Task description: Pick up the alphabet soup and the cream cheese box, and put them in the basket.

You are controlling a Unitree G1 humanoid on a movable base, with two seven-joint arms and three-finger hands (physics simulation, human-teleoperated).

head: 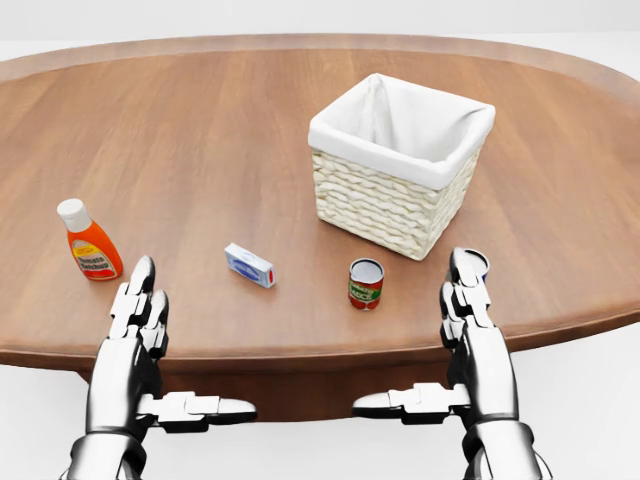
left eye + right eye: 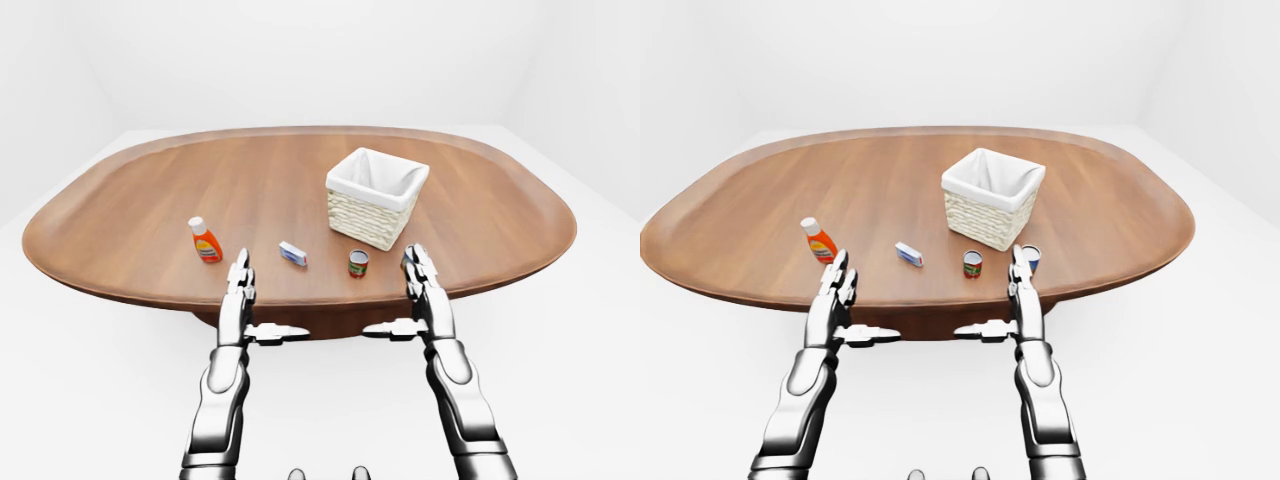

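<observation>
**Operator:** Item one, alphabet soup (image 1: 366, 283): small can, upright on the surface (image 1: 200, 130), near edge, mostly hidden behind my right robot hand; label unreadable. I judge it rigid, fairly heavy for its size, smooth and likely slippery; I'd take it round the wall, fingers on opposite sides.

**Assistant:** And the box?

**Operator:** Item two, cream cheese box (image 1: 249, 265): small, flat, lying left of the can, apart from it. Probably light, cardboard, crushable; hold across the two long sides, gently.

**Assistant:** Other stock?

**Operator:** One orange bottle (image 1: 90, 241), far left, upright. One second can (image 2: 1031, 257), tomato sauce, in plain view left of my right robot hand (image 1: 470, 300).

**Assistant:** Hands?

**Operator:** Left robot hand (image 1: 138, 318): fingers straight, spread apart, thumb out sideways, holding nothing, hanging at the near edge, right of the bottle. Right robot hand: the same, empty, in front of the soup can. Basket: white-lined, open top, seemingly empty.
</observation>
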